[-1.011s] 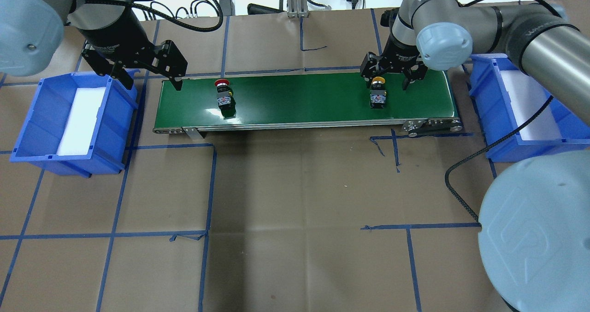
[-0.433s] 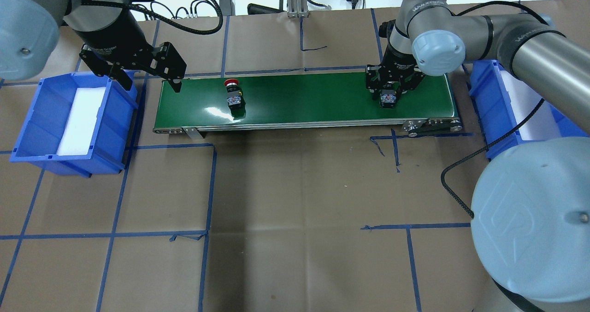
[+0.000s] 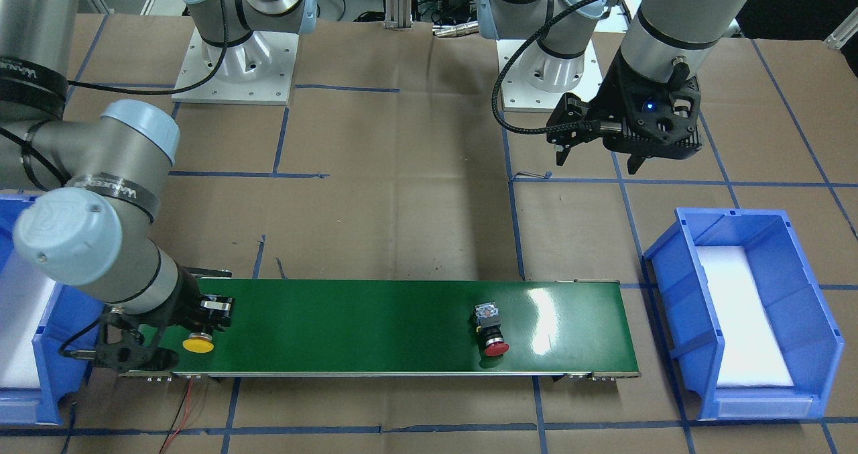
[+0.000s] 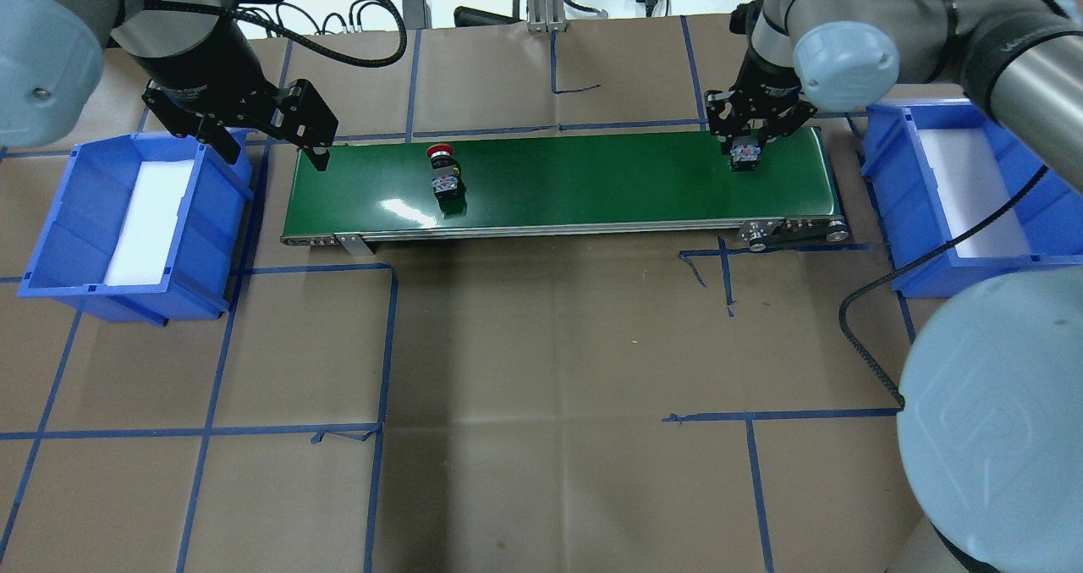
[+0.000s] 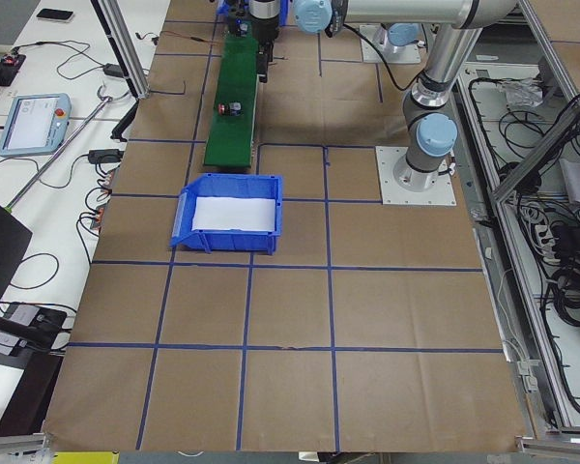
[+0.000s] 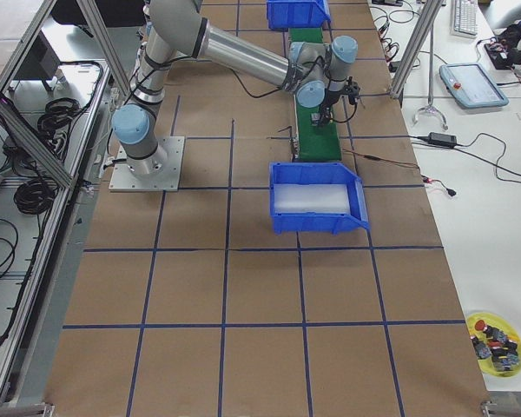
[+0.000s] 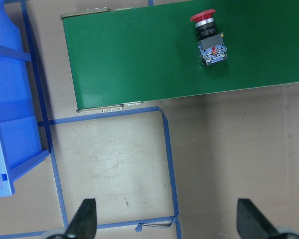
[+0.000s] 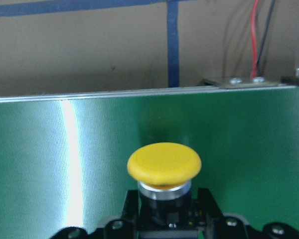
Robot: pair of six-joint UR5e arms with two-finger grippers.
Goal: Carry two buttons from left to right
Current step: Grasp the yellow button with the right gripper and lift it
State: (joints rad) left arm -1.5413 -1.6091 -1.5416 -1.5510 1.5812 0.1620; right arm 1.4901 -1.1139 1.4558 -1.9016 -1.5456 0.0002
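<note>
The red-capped button (image 4: 444,173) lies on its side on the green conveyor belt (image 4: 575,184), left of the middle; the left wrist view shows the same button (image 7: 210,37). The yellow-capped button (image 4: 744,155) is over the belt's right end, with my right gripper (image 4: 746,143) shut on its black body. In the right wrist view the yellow cap (image 8: 164,163) sticks out ahead of the fingers (image 8: 208,205). My left gripper (image 4: 275,151) hangs open and empty at the belt's left end, its fingertips (image 7: 84,219) far apart.
A blue bin (image 4: 51,243) with white foam inside stands left of the belt. A second blue bin (image 4: 897,184) stands right of it. Blue tape lines cross the brown paper table. Cables lie behind the belt.
My right gripper has shut on the yellow button, which the belt had carried right. The red button has moved right on the belt. The left gripper has hardly moved.
</note>
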